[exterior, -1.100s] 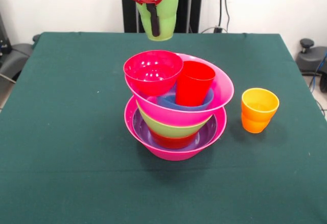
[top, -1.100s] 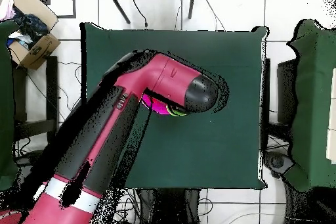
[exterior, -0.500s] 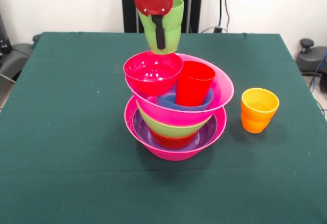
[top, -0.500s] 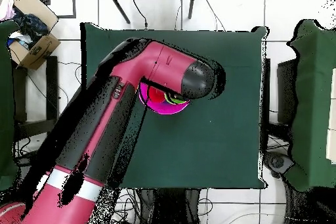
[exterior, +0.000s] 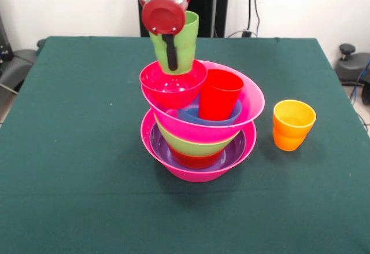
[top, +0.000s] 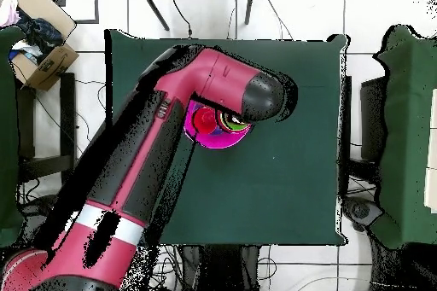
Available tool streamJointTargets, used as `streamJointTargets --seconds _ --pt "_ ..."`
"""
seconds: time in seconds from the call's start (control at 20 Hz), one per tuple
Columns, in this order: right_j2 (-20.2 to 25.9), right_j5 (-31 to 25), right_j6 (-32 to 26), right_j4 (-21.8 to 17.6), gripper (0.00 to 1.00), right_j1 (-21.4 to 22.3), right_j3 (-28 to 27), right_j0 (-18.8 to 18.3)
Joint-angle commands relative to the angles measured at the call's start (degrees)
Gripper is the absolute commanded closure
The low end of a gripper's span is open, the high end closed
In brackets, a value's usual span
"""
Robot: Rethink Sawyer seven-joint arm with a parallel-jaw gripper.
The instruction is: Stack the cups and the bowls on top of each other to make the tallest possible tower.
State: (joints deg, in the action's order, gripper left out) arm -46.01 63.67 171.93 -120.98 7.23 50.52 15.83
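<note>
One lime-green cup (exterior: 176,44) hangs right over the tower (exterior: 199,121), and the gripper (exterior: 171,48) has it pinched by the wall: a dark finger (exterior: 171,52) runs down the outside face of the cup, and the other finger is out of sight, presumably inside. So the gripper is clamped on the green cup, closed down to about the thickness of the plastic. The cup's stepped base sits just at the rim of the crimson bowl (exterior: 172,83); whether it touches yet, I can't tell. That crimson bowl perches in the tilted upper pink bowl (exterior: 245,100), next to the red cup (exterior: 219,94) standing in the small blue bowl (exterior: 191,115). Below, green, red and purple bowls nest in the big pink base bowl (exterior: 196,170). The orange cup (exterior: 293,124) waits alone on the green bench (exterior: 75,150), well apart. These look like light, stiff, glossy pieces, slippery against each other, I'd judge; a rim pinch suits them best. From overhead the arm (top: 162,160) covers most of the stack.
</note>
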Motion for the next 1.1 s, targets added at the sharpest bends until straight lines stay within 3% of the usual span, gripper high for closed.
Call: streamJointTargets --seconds 0.05,1.1 --pt "8.1 0.2 -7.6 1.0 1.00 -3.5 -2.2 -1.9" --pt "7.6 2.4 -6.6 2.3 1.00 -2.9 -2.7 -1.1"
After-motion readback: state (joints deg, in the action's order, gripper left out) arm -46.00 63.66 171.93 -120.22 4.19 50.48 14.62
